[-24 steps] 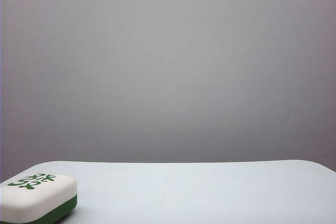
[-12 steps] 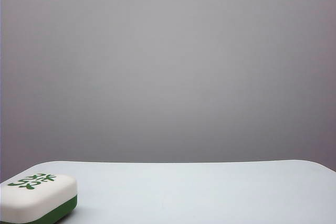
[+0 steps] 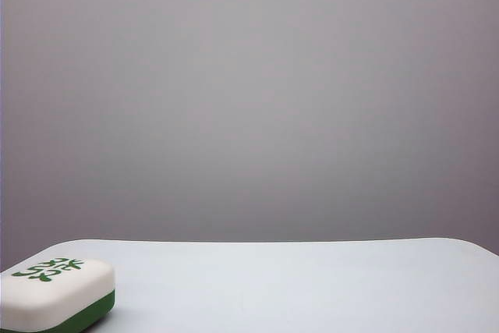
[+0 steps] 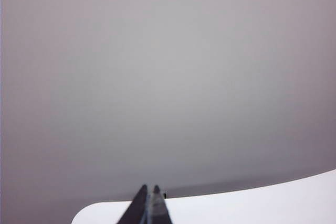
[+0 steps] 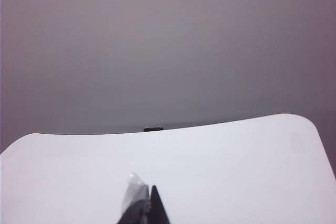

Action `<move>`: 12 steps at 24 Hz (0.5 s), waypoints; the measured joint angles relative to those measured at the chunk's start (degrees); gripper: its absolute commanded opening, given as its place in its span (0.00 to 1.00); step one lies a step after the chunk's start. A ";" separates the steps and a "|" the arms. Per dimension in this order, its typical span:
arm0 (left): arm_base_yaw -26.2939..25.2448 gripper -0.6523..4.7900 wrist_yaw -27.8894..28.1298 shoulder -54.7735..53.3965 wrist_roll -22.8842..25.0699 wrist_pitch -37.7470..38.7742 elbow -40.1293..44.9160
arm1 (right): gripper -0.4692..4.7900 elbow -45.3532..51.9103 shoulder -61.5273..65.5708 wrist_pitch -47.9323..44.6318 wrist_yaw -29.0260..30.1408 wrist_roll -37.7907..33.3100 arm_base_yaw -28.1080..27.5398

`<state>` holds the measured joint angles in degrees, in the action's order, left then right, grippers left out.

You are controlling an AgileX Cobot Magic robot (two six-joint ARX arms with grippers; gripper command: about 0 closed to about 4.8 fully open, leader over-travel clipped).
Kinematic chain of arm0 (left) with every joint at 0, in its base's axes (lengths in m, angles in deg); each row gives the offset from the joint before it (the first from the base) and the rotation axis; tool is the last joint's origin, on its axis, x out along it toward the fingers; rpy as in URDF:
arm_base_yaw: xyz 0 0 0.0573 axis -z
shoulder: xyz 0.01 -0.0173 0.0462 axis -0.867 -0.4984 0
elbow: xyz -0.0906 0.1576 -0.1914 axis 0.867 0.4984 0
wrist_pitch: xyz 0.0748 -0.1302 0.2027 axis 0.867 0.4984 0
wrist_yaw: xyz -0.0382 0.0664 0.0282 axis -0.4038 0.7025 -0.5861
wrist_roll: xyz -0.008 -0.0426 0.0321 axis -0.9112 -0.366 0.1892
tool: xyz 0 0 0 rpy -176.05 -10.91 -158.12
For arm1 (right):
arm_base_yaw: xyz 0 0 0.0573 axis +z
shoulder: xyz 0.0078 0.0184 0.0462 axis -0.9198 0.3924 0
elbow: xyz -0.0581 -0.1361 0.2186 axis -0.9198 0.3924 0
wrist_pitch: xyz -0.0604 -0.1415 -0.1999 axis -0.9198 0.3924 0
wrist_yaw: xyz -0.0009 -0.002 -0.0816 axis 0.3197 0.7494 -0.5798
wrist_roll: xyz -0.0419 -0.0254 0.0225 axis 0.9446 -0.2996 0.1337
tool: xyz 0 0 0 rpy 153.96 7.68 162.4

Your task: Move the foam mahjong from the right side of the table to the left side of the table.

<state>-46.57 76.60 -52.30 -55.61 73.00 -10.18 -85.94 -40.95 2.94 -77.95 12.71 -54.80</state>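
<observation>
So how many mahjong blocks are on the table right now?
1. The foam mahjong lies at the table's near left corner in the exterior view. Neither wrist view shows another; both grippers are elsewhere, shut.

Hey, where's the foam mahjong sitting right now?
In the exterior view, the foam mahjong lies flat at the table's near left corner, printed face up; neither tool is near it.

A plain gray wall (image 3: 249, 99) fills the space behind the tabletop. It is smooth and bare, a bit darker toward the corners. The light is soft and even, with no hard shadows.
</observation>
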 measured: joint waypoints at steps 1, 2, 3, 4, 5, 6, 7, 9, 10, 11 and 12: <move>-0.04 0.11 -0.02 0.35 0.17 0.15 0.00 | 0.08 0.00 -0.85 0.63 0.00 0.22 -0.02; -0.11 0.11 -0.02 0.63 0.39 0.37 0.00 | 0.08 0.00 -1.62 1.36 0.00 0.48 -0.02; -0.20 0.11 -0.02 0.90 0.50 0.66 0.00 | 0.08 0.00 -2.36 2.14 -0.02 0.59 -0.02; -0.52 0.11 -0.09 1.18 0.63 1.09 0.04 | 0.08 0.00 -3.43 3.17 -0.02 1.01 -0.04; -0.98 0.11 -0.04 1.40 0.61 1.31 0.52 | 0.08 0.00 -5.01 4.81 -0.04 1.68 -0.04; -1.18 0.11 -0.07 1.40 0.61 1.36 1.05 | 0.08 0.00 -5.79 6.10 -0.04 1.95 -0.11; -1.38 0.11 -0.09 1.40 0.59 1.51 1.57 | 0.08 0.00 -6.29 7.13 -0.04 2.03 -0.31; -1.92 0.11 -0.07 1.38 0.26 1.77 2.71 | 0.08 0.07 -7.65 9.57 -0.09 2.10 -0.96; -2.21 0.11 -0.09 1.40 -0.11 1.77 3.17 | 0.08 0.07 -8.39 10.67 -0.15 2.21 -1.38; -2.36 0.11 -0.09 1.44 -0.26 2.01 3.32 | 0.08 0.07 -9.01 11.65 -0.15 2.58 -1.60; -2.82 0.11 -0.37 1.55 -0.31 2.25 3.32 | 0.08 0.07 -9.81 14.12 -0.04 3.37 -2.05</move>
<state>-49.39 76.22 -50.75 -55.91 75.25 -6.86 -85.87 -50.76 17.06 -77.99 16.07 -56.85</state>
